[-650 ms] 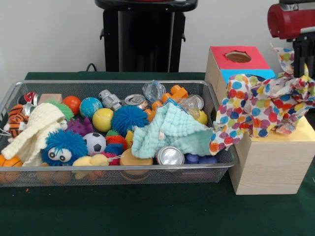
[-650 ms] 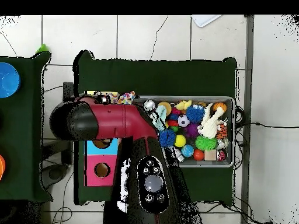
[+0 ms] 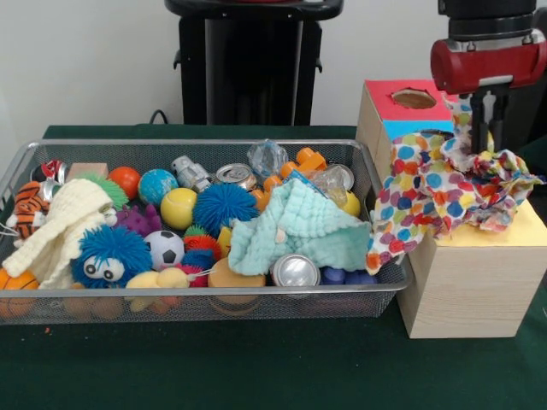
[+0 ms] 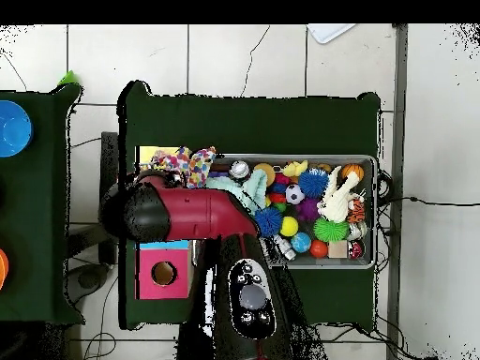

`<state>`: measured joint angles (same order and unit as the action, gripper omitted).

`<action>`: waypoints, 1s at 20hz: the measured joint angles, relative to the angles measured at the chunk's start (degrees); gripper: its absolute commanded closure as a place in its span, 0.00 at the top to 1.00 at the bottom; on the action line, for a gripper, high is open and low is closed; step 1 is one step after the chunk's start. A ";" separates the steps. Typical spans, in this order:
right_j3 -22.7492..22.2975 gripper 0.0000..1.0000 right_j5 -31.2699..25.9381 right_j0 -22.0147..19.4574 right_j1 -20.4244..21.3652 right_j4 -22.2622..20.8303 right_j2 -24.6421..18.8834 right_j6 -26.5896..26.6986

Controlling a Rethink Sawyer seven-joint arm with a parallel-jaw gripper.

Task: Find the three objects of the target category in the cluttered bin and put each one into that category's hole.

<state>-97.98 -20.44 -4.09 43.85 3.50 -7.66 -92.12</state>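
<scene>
My gripper (image 3: 485, 141) hangs over the pale wood box with the yellow panel (image 3: 523, 229) at the right, its fingers close together and sunk into the white polka-dot cloth (image 3: 432, 192). The cloth lies bunched on the box top and hangs over its left side toward the wire bin (image 3: 205, 145); it hides the hole. In the bin, the mint-green waffle cloth (image 3: 295, 232) lies right of centre and the cream knitted cloth (image 3: 58, 229) at the left. In the overhead view the arm (image 4: 192, 214) covers the gripper; the dotted cloth (image 4: 187, 165), the mint cloth (image 4: 247, 190) and the cream cloth (image 4: 339, 199) show.
The blue-panelled box (image 3: 412, 130) and the red-panelled box with its hole (image 3: 414, 98) stand behind the yellow one. The bin also holds fuzzy balls (image 3: 224, 205), metal cans (image 3: 296, 270), small balls and toys. The robot's black pedestal (image 3: 252, 64) stands behind the bin.
</scene>
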 measured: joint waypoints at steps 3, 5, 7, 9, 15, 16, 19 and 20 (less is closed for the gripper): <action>-0.83 0.00 0.97 -0.20 -0.48 -0.01 0.43 0.00; -0.87 0.00 1.06 -0.18 -0.78 -0.04 0.62 0.00; -0.86 0.00 1.07 -0.17 -1.25 -0.05 1.01 0.00; -0.85 0.00 1.09 -0.11 -1.79 -0.05 1.50 0.00; -0.85 0.00 3.07 0.40 -3.51 -0.04 2.85 0.00; -0.85 0.00 4.41 0.64 -4.21 -0.04 3.22 0.00; -0.83 0.00 6.49 1.01 -5.17 -0.02 3.65 0.00; -0.83 0.00 7.45 1.14 -5.52 -0.02 3.75 0.00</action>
<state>-98.81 -13.00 -2.95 38.34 3.48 -3.91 -92.12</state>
